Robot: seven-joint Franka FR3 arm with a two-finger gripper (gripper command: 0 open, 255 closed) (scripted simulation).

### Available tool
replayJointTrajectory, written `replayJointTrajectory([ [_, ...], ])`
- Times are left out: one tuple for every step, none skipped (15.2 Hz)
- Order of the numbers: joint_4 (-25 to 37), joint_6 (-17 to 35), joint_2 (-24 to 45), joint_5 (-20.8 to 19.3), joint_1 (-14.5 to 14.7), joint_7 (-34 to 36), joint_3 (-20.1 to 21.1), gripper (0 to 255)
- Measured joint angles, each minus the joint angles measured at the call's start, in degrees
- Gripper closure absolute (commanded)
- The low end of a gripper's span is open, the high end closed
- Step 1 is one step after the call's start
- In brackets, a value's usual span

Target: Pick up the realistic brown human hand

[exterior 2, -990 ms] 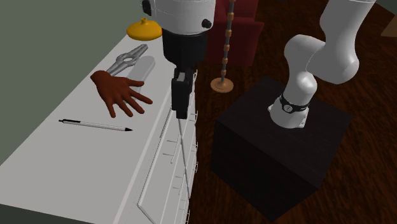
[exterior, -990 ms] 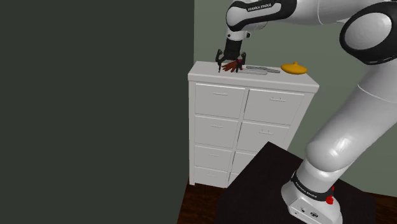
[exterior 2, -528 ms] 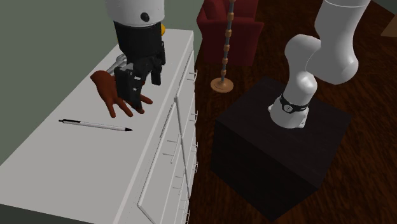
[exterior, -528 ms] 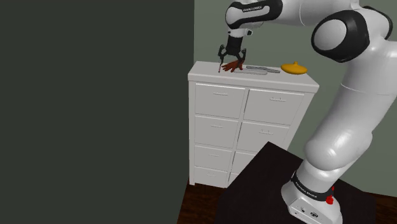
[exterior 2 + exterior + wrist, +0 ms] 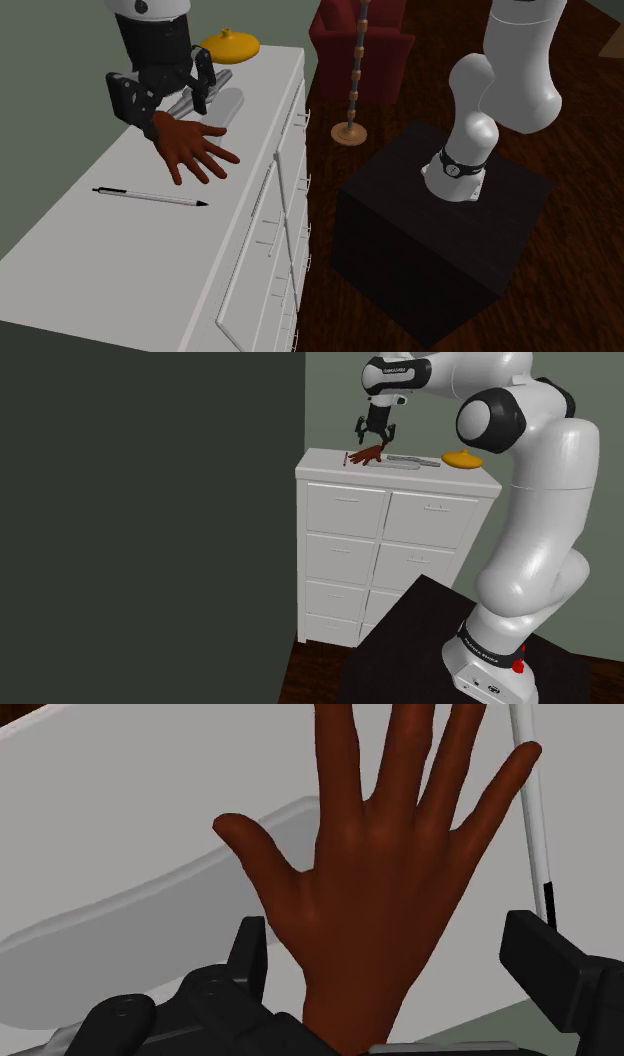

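Over white dresser top (image 5: pixel 120 270), hovers with jaws open astride brown hand (image 5: pixel 188 148); probably light, stiff, slick, so grasp across wrist.

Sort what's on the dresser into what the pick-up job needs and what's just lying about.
Belongs to the job:
- brown hand, lying flat on the white dresser
- end effector, open, its fingers either side of the hand's wrist, not touching it

Just lying about:
- white pen
- grey tool
- yellow knobbed object
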Motion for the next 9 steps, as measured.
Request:
replayJointTrajectory([
  [2.58, -0.23, 2.1, 0.25, -0.49, 1.01, -0.42, 0],
  [5.22, -1.02, 3.82, 0.56, -1.22, 1.69, -0.93, 0],
  [6.94, -1.74, 4.72, 0.68, -1.53, 2.21, -1.18, 0],
  [7.39, -1.68, 5.16, 0.75, -1.7, 2.42, -1.3, 0],
  [6.96, -1.1, 5.29, 0.78, -1.78, 2.5, -1.37, 0],
  [6.52, -0.55, 5.38, 0.8, -1.81, 2.55, -1.4, 0],
  [4.96, 0.52, 4.9, 0.75, -1.76, 2.58, -1.42, 0],
  [4.16, 1.19, 4.76, 0.72, -1.7, 2.65, -1.42, 0],
  [3.36, 1.93, 4.69, 0.72, -1.71, 2.62, -1.43, 0],
])
